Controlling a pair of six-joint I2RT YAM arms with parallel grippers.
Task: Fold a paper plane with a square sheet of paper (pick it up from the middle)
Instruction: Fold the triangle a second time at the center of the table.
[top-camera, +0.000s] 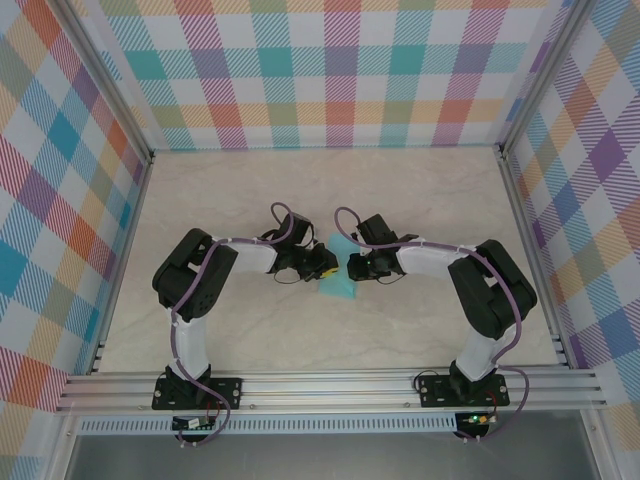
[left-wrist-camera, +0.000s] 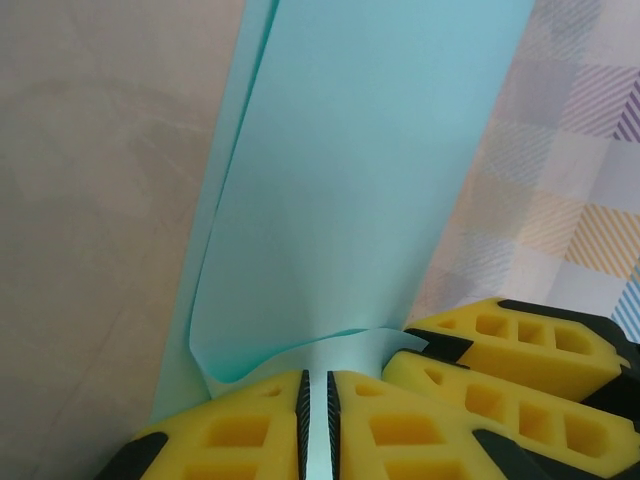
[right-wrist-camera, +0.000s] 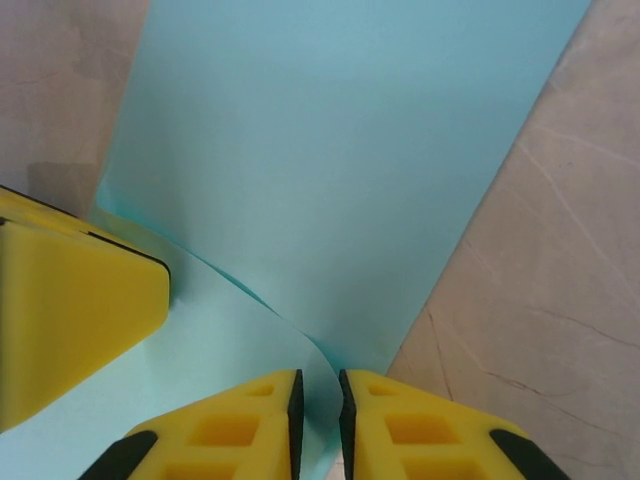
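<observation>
From above, on the left side: finding the left gripper (top-camera: 323, 262) reached inward over the stone-patterned table (top-camera: 250, 200), nose to nose with its partner. In its own wrist view, seeing the yellow fingers (left-wrist-camera: 240, 435) almost fully together, with only a thin slit between them, and in this slit the lower edge of the square sheet of paper (left-wrist-camera: 350, 180). So: still slightly open over the paper and not yet holding it

Going to the middle: finding the light turquoise sheet between the two grippers, reaching a little toward the arm bases, near the centre of the table. Doubled over, with two layers visible along its left edge in the left wrist view, and curling just above the pads. Rising up and away from the fingers there, with the table on the left of it and the checked wall (left-wrist-camera: 570, 180) on the right

Going to the right: finding the right gripper (top-camera: 352, 268) just beside the left one. In the right wrist view, seeing its yellow fingers (right-wrist-camera: 420, 420) near together with a narrow gap, and a curled fold of the sheet running down into this gap. Cannot tell if pressing the paper or only standing on both sides of it. At the left edge of that view, also seeing one yellow finger (right-wrist-camera: 70, 300) of the left gripper, lying over the same paper
</observation>
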